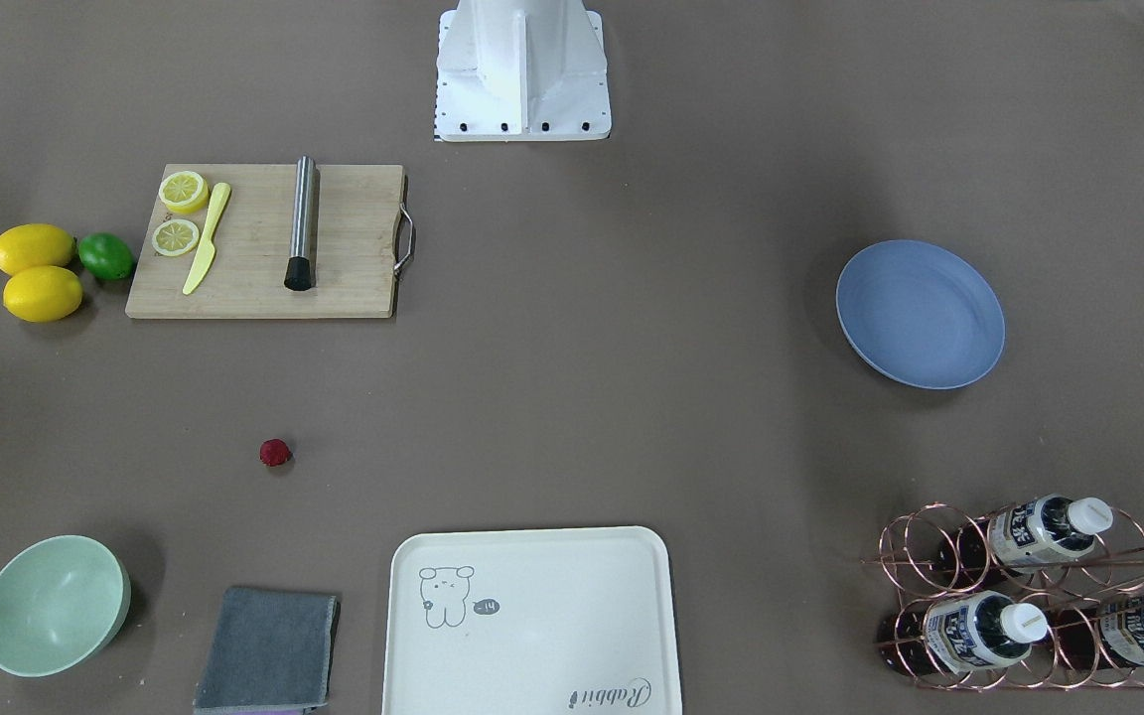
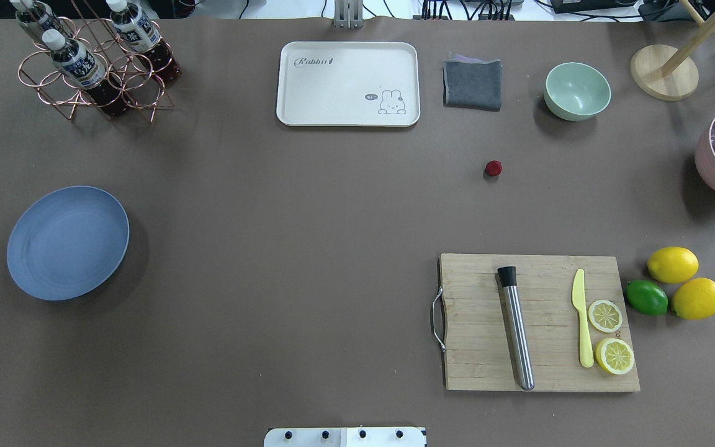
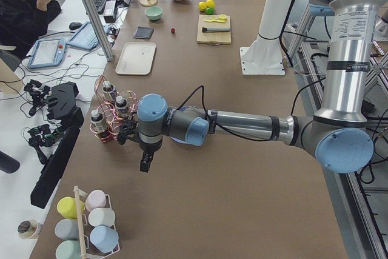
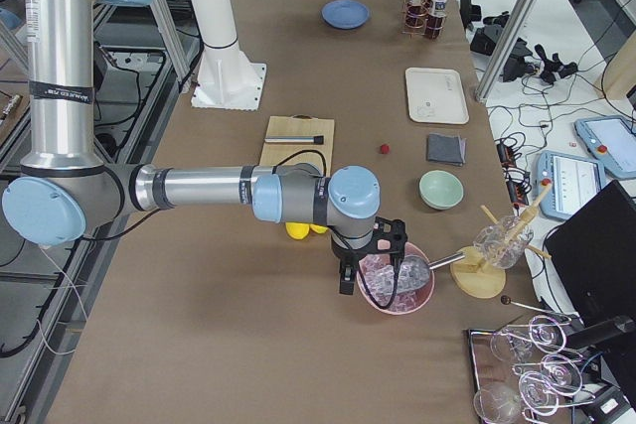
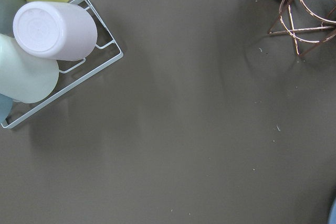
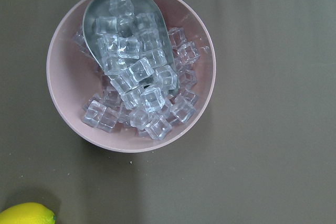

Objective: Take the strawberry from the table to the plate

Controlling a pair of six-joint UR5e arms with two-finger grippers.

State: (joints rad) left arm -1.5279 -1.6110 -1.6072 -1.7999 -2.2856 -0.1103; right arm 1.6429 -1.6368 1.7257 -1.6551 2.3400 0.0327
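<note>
Strawberry (image 2: 493,168) bare on desk (image 2: 270,205) toward far edge, well apart from plate (image 2: 67,243) at left end. Cannot tell whether left pincer (image 3: 145,162) or right pincer (image 4: 347,275) is clenched or released.

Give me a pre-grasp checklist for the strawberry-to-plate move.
1. Small dark-red strawberry sits alone on the brown-grey table, nothing touching it: ok.
2. Round blue plate empty: ok.
3. Table stretch between strawberry and plate free of objects: ok.
4. Right hand over the strawberry: not ok; it hangs above the pink bowl of ice cubes.
5. Left hand away from the strawberry, near the copper wire bottle rack: ok.
6. Either hand open: cannot tell.
</note>
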